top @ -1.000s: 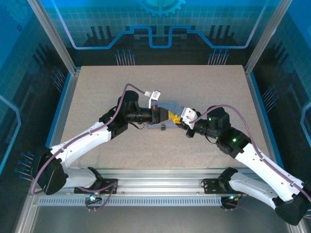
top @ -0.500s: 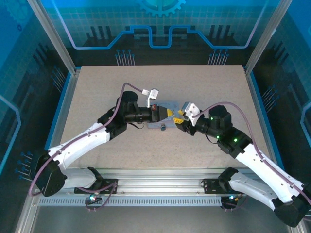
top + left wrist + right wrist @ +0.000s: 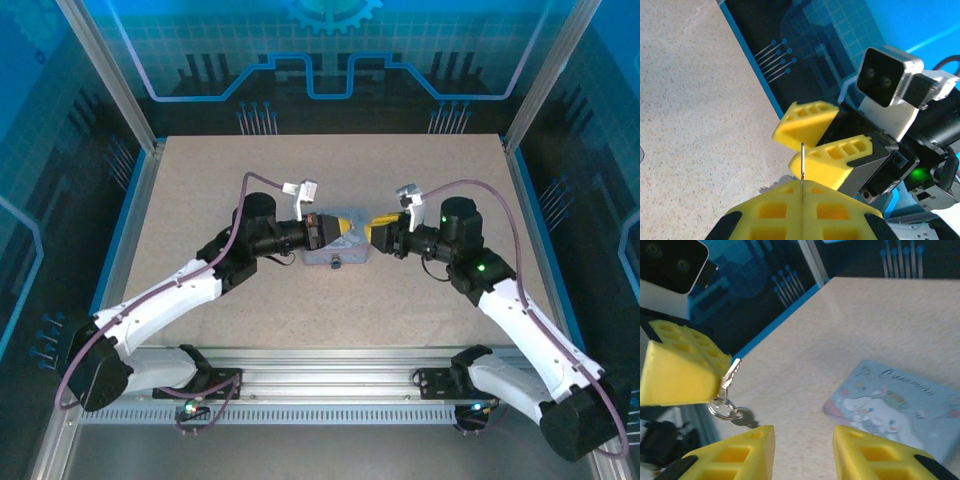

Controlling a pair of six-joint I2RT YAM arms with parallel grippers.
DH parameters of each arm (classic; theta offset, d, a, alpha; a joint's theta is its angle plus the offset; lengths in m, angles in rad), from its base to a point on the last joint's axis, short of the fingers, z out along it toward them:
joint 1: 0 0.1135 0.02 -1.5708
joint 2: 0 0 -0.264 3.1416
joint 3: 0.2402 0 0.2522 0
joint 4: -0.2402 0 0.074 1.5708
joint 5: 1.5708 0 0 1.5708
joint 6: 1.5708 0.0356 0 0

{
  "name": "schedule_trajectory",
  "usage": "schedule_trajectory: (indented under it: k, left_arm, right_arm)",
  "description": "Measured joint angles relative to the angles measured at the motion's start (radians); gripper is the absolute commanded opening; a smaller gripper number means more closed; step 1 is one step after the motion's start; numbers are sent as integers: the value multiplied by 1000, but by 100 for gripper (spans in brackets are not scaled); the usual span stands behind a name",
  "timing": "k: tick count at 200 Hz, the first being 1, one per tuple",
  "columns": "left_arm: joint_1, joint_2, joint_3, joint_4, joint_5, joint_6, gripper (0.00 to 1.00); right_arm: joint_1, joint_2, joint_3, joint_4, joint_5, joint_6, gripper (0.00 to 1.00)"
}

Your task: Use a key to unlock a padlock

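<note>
Top view, hands: left hand (image 3: 345,226) and right hand (image 3: 375,230) faced each other over the tin box (image 3: 335,252), a gap between their tips.
Top view, padlock: padlock (image 3: 337,264) was probably the dark speck at the box's near edge.
Left wrist, grip: left hand clamped the key (image 3: 801,160), seen edge-on.
Right wrist, state: right hand (image 3: 804,440) was partly open and empty. The key ring (image 3: 720,407) dangled just beside it.
Tip: this looked like a handover, so the right hand should close squarely on the key before the left lets go.

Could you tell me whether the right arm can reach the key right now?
Probably yes: the right gripper stands open close to the key, which juts from the shut left gripper, nothing between them.
</note>
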Motion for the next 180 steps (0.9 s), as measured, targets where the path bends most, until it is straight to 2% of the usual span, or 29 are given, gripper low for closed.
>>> schedule_trajectory:
  k: [42, 89, 140, 180]
  left_arm:
    - [0, -17, -47, 43, -39, -4, 0]
    - [0, -19, -62, 90, -44, -7, 0]
    - [0, -23, -73, 136, -44, -11, 0]
    - [0, -26, -77, 150, -44, -27, 0]
  right_arm:
    - [-1, 9, -51, 182, -88, 205, 38]
    - [-1, 27, -68, 349, -126, 376, 25]
    - [9, 61, -68, 401, -138, 421, 20]
    - [32, 72, -68, 402, -142, 423, 22]
